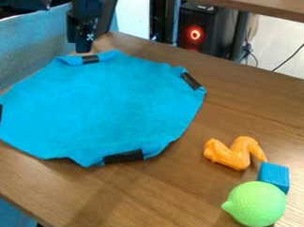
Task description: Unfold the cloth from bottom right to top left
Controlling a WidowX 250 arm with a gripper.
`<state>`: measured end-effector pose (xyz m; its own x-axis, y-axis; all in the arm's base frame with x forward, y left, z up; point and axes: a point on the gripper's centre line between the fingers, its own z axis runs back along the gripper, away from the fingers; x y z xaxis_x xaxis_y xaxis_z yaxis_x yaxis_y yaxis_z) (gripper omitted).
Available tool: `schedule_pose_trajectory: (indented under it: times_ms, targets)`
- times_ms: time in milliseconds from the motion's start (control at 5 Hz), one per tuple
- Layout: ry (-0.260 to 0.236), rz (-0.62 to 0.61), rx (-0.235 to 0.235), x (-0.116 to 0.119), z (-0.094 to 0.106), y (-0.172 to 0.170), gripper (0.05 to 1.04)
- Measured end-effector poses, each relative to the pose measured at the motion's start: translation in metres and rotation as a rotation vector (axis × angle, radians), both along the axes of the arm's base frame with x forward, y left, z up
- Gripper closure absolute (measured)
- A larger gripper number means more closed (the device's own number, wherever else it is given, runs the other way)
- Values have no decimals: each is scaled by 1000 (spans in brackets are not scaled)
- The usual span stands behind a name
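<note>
Nearest me sits a green, lemon-shaped toy (255,204), its pointed end towards the cloth (105,104), with a blue block (274,176) just behind it and an orange, bent toy piece (235,152) beyond, all on the right side of the wooden surface (242,109). From this camera view, the cloth lies broadly spread over the left and middle of the surface, a dark strip (123,156) along its near edge, another (191,81) at its upper right. Its far left edge has a small curled fold (70,60), next to one more dark strip (90,59). I'd judge the opening-out towards the top left to be at its closing step, perhaps finished, since no big flap lies over the middle. As I see it, the next move is to ease that curl outward if a flatter edge is wanted, then lift clear without dragging the fabric back. Over by that far edge, the black end effector (83,46) hangs pointing down, very near the cloth; whether it touches, how far open it is and whether it has hold of anything, I can't tell from where I stand.
</note>
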<state>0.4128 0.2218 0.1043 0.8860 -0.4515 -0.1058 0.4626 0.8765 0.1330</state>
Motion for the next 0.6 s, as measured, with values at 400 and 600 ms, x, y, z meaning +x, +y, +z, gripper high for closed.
schedule_pose_trajectory:
  times_ms: [400,600]
  targets:
    - [16,8,-45,-8,-7,1,79]
    - [-20,-6,-65,-23,20,-9,83]
